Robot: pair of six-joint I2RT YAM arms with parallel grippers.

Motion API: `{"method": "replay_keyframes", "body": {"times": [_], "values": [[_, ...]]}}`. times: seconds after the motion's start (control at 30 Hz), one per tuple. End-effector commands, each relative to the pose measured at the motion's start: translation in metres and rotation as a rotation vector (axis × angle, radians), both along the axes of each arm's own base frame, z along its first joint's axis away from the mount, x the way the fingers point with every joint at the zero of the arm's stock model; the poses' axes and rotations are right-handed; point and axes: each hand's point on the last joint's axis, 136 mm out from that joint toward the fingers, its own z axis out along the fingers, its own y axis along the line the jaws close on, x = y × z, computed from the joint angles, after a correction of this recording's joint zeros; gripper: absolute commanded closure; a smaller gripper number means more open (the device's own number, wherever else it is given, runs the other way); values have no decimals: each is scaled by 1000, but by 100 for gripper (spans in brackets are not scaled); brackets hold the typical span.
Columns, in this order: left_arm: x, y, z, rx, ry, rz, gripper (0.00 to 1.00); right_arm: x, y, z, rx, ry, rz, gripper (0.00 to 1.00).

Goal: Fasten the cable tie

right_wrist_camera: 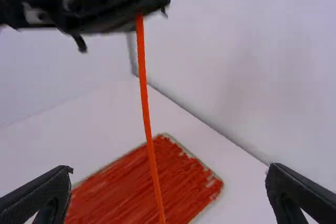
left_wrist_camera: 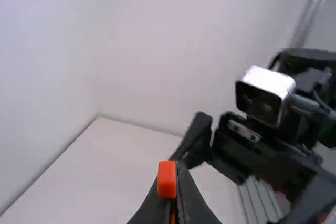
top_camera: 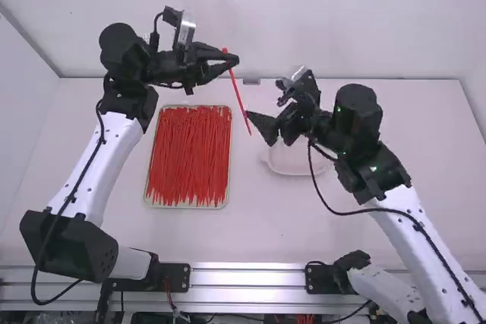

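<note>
Left gripper [top_camera: 230,59] pinches red cable tie [top_camera: 238,98] by its head, upper centre; wide-spread right gripper [top_camera: 260,127] could miss or knock the loose hanging tail.

The cable tie [top_camera: 237,98] looks like thin red plastic, smooth with a soft shine. The heap of ties [top_camera: 190,155] is the same red plastic. The tray [top_camera: 186,206] under them has a pale, dull rim. The table [top_camera: 425,134] is white and matt. The left gripper [top_camera: 225,61] and the right gripper [top_camera: 262,125] look like black plastic — dull and smooth. The rail [top_camera: 243,277] at the front is grey metal — ribbed and a bit shiny.
</note>
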Motion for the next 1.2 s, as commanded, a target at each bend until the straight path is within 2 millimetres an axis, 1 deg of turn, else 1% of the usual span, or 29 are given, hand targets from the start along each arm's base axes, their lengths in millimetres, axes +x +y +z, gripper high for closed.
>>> {"method": "replay_keyframes", "body": {"times": [0.0, 0.17, 0.23, 0.27, 0.33, 0.37, 0.43, 0.5, 0.57, 0.7, 0.83, 0.9, 0.93, 0.97, 1.0, 1.03, 1.07, 1.1, 1.13, 1.17], "values": [[-16, -1, 6, 19, -45, -71, 99, -25, 10, 19, 55, -30, 222, 1], [-19, 0, 6, 23, -40, -90, 98, -26, 3, 29, 120, -49, 366, 1], [-21, -3, 6, 24, -40, -100, 99, -24, 3, 30, 135, -53, 408, 1], [-26, -4, 7, 28, -65, -123, 98, -18, 2, 30, 154, -41, 435, 2], [-30, -4, 8, 34, -88, -145, 98, -15, 3, 29, 170, -27, 460, 1], [-35, -4, 9, 37, -93, -165, 98, -12, 5, 27, 184, -12, 500, 1], [-36, -4, 11, 35, -83, -171, 98, -8, 7, 24, 199, 6, 536, 1], [-37, -4, 14, 32, -87, -167, 98, 0, 12, 19, 224, 47, 568, 1], [-36, -4, 14, 32, -87, -165, 98, 2, 19, 15, 230, 54, 602, 0], [-32, -4, 14, 22, -71, -143, 98, 3, 34, 10, 245, 69, 646, 3], [-33, -6, 14, 23, -75, -148, 98, 1, 46, 4, 247, 77, 672, 7], [-36, -10, 14, 22, -76, -161, 99, -2, 49, 4, 246, 78, 684, 14], [-36, -10, 14, 22, -76, -164, 98, -2, 50, 4, 246, 80, 685, 15], [-37, -12, 14, 22, -77, -168, 98, -3, 50, 3, 246, 80, 688, 20], [-39, -14, 14, 22, -79, -175, 98, -4, 51, 3, 243, 73, 693, 30], [-39, -14, 14, 22, -82, -176, 98, -5, 52, 3, 242, 70, 697, 33], [-39, -14, 14, 22, -82, -176, 98, -6, 53, 3, 240, 65, 702, 39], [-39, -14, 14, 22, -82, -175, 98, -8, 54, 3, 239, 64, 707, 49], [-38, -13, 14, 22, -82, -173, 98, -8, 54, 3, 238, 64, 709, 64], [-38, -14, 14, 22, -82, -173, 98, -8, 54, 3, 238, 64, 709, 74]]}}
